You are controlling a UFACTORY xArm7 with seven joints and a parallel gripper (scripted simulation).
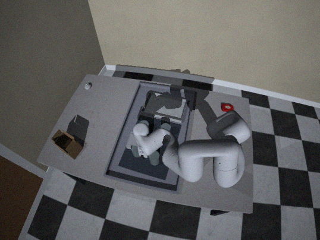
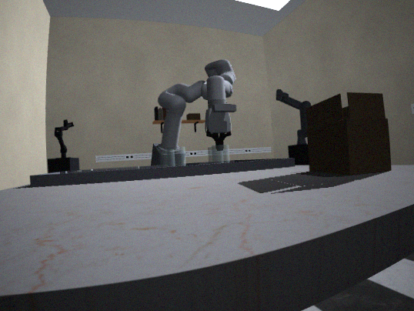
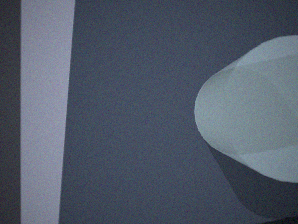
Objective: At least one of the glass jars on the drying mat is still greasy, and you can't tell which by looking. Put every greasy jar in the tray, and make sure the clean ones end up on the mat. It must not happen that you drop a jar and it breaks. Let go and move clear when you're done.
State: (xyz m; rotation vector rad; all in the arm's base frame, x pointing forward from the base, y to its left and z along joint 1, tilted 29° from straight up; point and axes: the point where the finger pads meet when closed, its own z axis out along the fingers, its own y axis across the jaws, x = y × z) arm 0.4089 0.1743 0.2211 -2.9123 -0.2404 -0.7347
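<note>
Plain beige walls (image 1: 208,38) (image 2: 115,58) enclose the room, with a pale baseboard (image 1: 267,94) along the foot of one. A black-and-white checkered floor (image 1: 178,218) (image 2: 400,275) surrounds the table (image 1: 89,101) (image 2: 154,231), whose pale top has reddish veins. On the far wall, an orange-brown shelf (image 2: 178,122) stands on dark brackets. A bright white panel (image 2: 265,3) interrupts the grey ceiling (image 2: 154,13).

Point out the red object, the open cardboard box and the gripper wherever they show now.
red object (image 1: 227,107): top view, its upper face
open cardboard box (image 1: 74,149) (image 2: 348,135): top view, an outer side; exterior view, the near corner
gripper (image 2: 219,147): exterior view, at the fingertips
</note>
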